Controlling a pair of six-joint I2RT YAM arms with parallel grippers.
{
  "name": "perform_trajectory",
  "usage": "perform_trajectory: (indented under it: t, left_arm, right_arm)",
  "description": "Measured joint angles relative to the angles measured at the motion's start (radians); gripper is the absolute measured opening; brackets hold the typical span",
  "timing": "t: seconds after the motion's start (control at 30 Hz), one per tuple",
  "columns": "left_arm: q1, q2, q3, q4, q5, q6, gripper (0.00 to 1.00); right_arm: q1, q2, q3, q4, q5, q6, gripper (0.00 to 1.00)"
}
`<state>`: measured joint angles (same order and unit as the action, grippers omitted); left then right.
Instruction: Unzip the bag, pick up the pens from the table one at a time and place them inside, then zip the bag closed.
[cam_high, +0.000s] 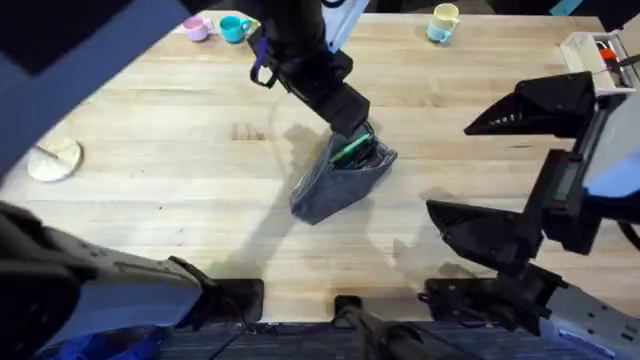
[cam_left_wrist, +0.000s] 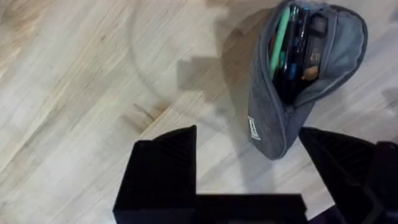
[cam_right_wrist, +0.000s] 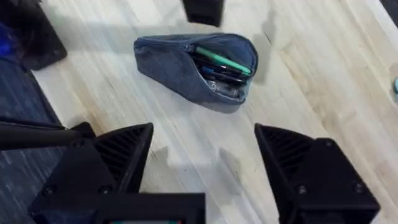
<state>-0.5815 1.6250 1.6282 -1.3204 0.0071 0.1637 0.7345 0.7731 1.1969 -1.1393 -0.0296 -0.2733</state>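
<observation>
Worktop (cam_high: 150, 180): pale butcher-block wood with plank seams; the overhead view alone takes in its outlying items, going left to right: a pale round disc (cam_high: 54, 158) at the left edge, a pink cup (cam_high: 196, 28) and a teal cup (cam_high: 234, 28) at the far edge, a yellow cup (cam_high: 443, 22) further right, and a white slatted holder (cam_high: 590, 50) with a red marker at the far right. Left hand (cam_high: 352, 128): black, reaching in from the far left, poised above the far end of the bag; its wrist view shows the fingers (cam_left_wrist: 165, 165) spread wide with wood and the bag's closed end showing between them, holding nothing. Bag (cam_high: 340, 178): grey felt-like fabric pouch, long and slim, lying near the worktop's middle, long axis running from near-left to far-right, its opened mouth at the far-right end. The left wrist view looks straight into the gaping mouth and shows a small label on the outer wall; the right wrist view shows the closed tapered end. Pens: a bright green pen (cam_left_wrist: 280, 34) and a dark pen (cam_left_wrist: 300, 43), thin sticks lying inside along the pouch's length. Right hand (cam_high: 480, 170): black, ribbed fingers (cam_right_wrist: 298, 165) spread wide and empty, right of the bag and well apart from it.
</observation>
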Motion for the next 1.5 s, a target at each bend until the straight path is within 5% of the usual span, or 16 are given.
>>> perform_trajectory:
  t: [0.37, 0.7, 0.87, 1.1, 1.33, 1.5]
  left_arm:
    - [0.019, -0.3, -0.275, 0.109, 0.001, 0.111, 0.993]
    - [0.147, -0.573, -0.496, 0.13, 0.08, 0.251, 0.993]
    - [0.206, -0.578, -0.522, 0.176, 0.08, 0.269, 0.993]
    - [0.211, -0.577, -0.522, 0.179, 0.046, 0.295, 0.993]
    - [0.215, -0.577, -0.529, 0.157, 0.062, 0.442, 0.994]
    - [0.245, -0.577, -0.556, 0.156, 0.16, 0.566, 0.995]
  right_arm:
    - [0.0, 0.0, 0.0, 0.0, 0.0, 0.0, 0.997]
    - [0.0, 0.007, 0.0, 0.0, 0.0, 0.0, 0.996]
    - [0.0, 0.039, 0.0, 0.007, 0.0, 0.0, 0.997]
    - [0.0, 0.109, 0.0, 0.046, 0.0, 0.024, 0.997]
    - [0.0, 0.187, 0.0, 0.068, 0.0, 0.113, 0.997]
    - [0.0, 0.228, 0.0, 0.07, -0.001, 0.17, 0.997]
